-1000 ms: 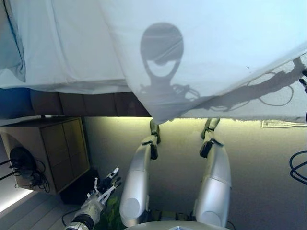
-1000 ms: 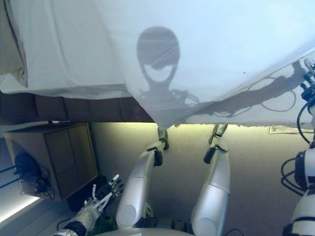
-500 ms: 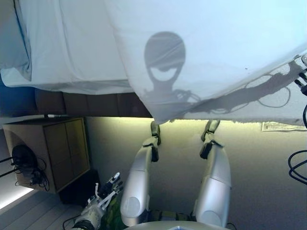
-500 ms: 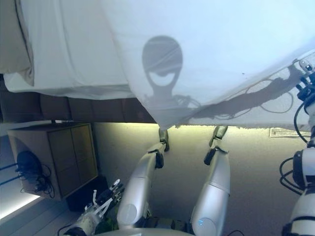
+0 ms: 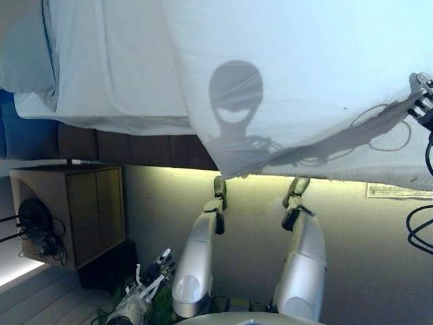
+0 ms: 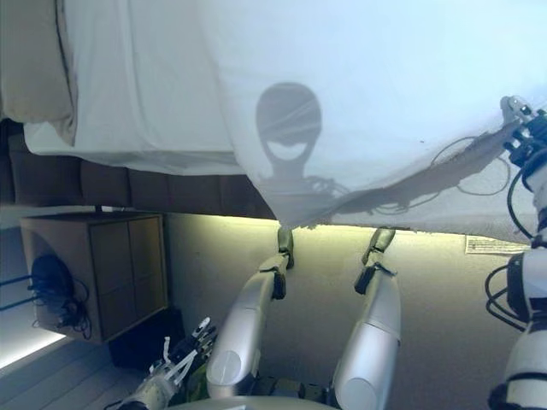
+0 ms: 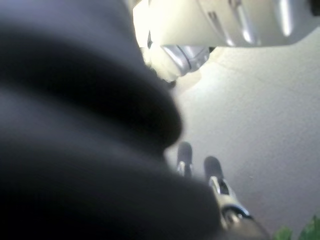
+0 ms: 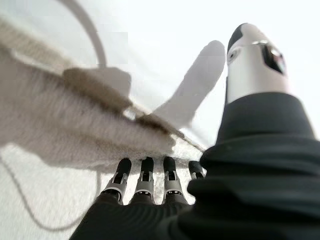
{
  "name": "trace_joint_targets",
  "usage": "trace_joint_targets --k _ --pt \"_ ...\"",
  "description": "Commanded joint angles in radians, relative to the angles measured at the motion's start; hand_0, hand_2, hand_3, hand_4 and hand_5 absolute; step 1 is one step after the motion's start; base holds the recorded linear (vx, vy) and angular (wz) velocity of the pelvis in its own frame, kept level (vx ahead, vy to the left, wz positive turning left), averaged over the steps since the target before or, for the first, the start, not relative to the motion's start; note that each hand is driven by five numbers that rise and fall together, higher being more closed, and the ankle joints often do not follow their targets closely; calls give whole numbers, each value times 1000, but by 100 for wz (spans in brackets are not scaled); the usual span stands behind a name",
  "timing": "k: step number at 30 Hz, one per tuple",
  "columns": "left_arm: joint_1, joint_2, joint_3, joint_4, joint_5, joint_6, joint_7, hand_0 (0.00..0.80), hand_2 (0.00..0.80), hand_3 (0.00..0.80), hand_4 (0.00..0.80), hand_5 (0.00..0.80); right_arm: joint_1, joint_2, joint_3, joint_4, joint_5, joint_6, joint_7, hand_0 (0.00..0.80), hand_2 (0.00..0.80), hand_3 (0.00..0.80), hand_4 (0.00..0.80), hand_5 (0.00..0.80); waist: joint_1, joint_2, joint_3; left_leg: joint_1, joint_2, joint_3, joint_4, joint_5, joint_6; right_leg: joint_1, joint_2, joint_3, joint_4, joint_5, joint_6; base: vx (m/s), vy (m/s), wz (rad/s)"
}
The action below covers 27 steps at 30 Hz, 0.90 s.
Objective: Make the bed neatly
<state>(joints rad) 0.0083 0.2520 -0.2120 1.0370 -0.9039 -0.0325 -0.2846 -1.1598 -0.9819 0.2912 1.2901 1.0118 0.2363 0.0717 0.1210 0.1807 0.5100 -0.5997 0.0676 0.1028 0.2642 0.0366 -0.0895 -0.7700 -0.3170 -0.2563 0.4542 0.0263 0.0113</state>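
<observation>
White duvet covers the bed from 12 to 3 o'clock, one corner hanging at centre. Right hand at 3 o'clock is at its edge, fingers straight. Left hand at 7 o'clock hangs released, fingers straight, beside a wooden nightstand

The white duvet runs off the head views at twelve and three o'clock, so its full spread cannot be told. The right hand sits at three o'clock, partly cut by the edge in the left eye view, and its wrist view shows the fingers against the cloth. The left hand at seven o'clock is small, and its wrist view is mostly blurred cover.
</observation>
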Motion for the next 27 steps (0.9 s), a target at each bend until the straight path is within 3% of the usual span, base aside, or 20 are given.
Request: trace_joint_targets --k 1,9,27 --pt "57 67 -33 -33 33 -2 -5 0 0 0 0 0 -270 62 70 -125 53 -46 106 0 0 0 0 0 72 67 10 -21 31 -10 3 17 -9 39 -47 30 60 -84 101 -7 -22 3" --pt "44 72 -39 -24 39 -22 0 0 0 0 0 0 -242 53 62 -81 37 -41 110 0 0 0 0 0 78 47 10 -12 38 -14 2 14 -4 65 -51 12 41 -74 108 -2 -19 4" --pt "27 101 -50 -23 18 -26 0 0 0 0 0 0 -226 28 78 -34 -49 22 84 0 0 0 0 0 81 39 10 -19 39 -16 4 17 -1 74 -48 -1 24 -64 111 -1 -4 0"
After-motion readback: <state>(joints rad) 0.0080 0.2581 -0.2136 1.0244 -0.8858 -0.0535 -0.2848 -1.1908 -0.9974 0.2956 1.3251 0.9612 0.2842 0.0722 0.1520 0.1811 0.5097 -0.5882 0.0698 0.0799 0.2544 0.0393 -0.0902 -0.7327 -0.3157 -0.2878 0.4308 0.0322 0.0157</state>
